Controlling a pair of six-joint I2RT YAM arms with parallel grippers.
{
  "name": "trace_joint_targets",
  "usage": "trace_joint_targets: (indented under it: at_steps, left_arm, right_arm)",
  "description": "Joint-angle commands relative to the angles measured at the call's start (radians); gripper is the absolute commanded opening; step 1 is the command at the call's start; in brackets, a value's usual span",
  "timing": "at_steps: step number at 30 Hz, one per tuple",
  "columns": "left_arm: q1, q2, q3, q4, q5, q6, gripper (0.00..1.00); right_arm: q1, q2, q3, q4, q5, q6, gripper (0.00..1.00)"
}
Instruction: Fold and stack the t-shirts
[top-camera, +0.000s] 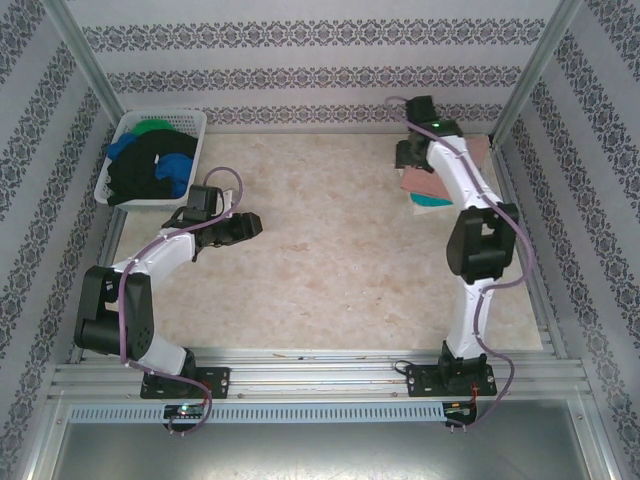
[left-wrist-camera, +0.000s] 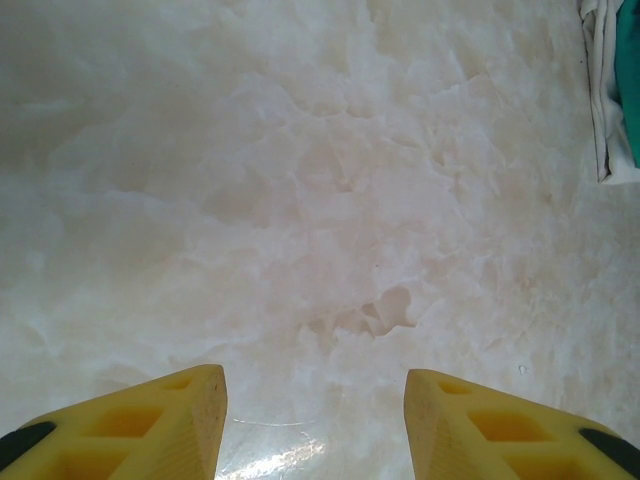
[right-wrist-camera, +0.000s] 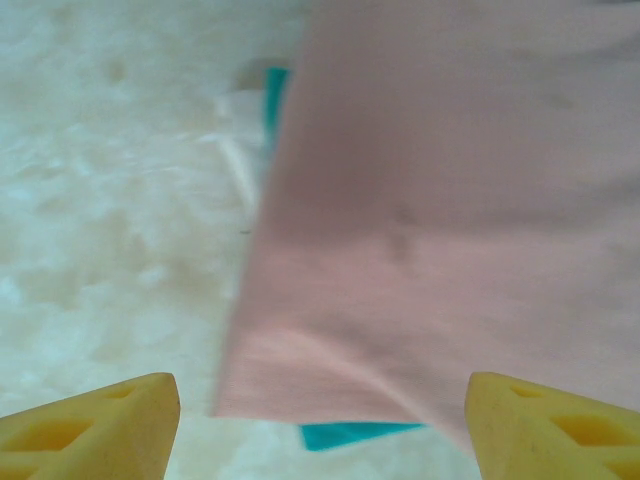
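Hovering left gripper (top-camera: 250, 224): at about 9 o'clock on the table (top-camera: 330, 270), pointing toward 3 o'clock. In the left wrist view (left-wrist-camera: 315, 400) its yellow fingers (left-wrist-camera: 180, 420) stand well apart with bare marbled tabletop between them, and nothing is held.
Right gripper (top-camera: 408, 155): at about 1 o'clock, arm stretched toward the far edge, over the folded pile. In the right wrist view (right-wrist-camera: 320, 410) the fingers are spread wide, one at each lower corner, with nothing clamped. Contact with the cloth: cannot tell.
Salmon-pink t-shirt (top-camera: 430, 185): top of the pile at 1 o'clock, partly under the right arm. It lies flat in the right wrist view (right-wrist-camera: 450, 200), slightly blurred; no print can be made out.
Teal t-shirt (top-camera: 432, 201): beneath the pink one, with its edge peeking out on the 6 o'clock side of the pile (right-wrist-camera: 350, 435). A sliver shows at 2 o'clock in the left wrist view (left-wrist-camera: 630, 80).
White cloth edge (right-wrist-camera: 235, 140): beside the teal edge, against the pile; which garment it belongs to is unclear.
Basket (top-camera: 200, 140): white, slotted, at 10 o'clock, close behind the left gripper.
Basket contents: black t-shirt (top-camera: 140, 170) bunched in the middle, blue t-shirt (top-camera: 178, 168) beside it, green t-shirt (top-camera: 155, 127) at the far end; all unfolded.
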Motion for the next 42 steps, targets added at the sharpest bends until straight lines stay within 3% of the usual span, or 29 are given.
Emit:
trace_joint_targets:
  at_steps: [1,7,12,21,28,31,36,42]
  left_arm:
    - [0.011,-0.006,-0.007,-0.002,0.033,0.021,0.51]
    - [0.01,0.023,-0.022,0.027,0.049,0.022,0.51]
    - [0.012,0.039,-0.022,0.037,0.052,0.026,0.51]
    - [0.015,0.058,-0.003,0.035,0.064,0.03,0.5]
    - [0.018,0.055,-0.005,0.034,0.068,0.029,0.5]
    - [0.019,0.05,-0.007,0.033,0.069,0.031,0.5]
    - [0.023,0.049,-0.003,0.024,0.067,0.034,0.5]
    - [0.023,0.053,0.008,0.02,0.069,0.033,0.5]
  right_arm:
    - [0.023,0.13,0.107,-0.047,0.091,-0.018,0.76]
    - [0.036,0.284,0.303,-0.183,0.225,-0.043,0.72]
    - [0.038,0.316,0.304,-0.193,0.267,-0.075,0.69]
    - [0.03,0.258,0.306,-0.229,0.226,-0.086,0.4]
    - [0.02,0.238,0.229,-0.229,0.12,-0.109,0.71]
    - [0.013,0.253,0.207,-0.211,0.122,-0.114,0.72]
    - [0.0,0.274,0.263,-0.255,0.142,-0.104,0.54]
    - [0.004,0.152,0.22,-0.251,0.156,-0.158,0.32]
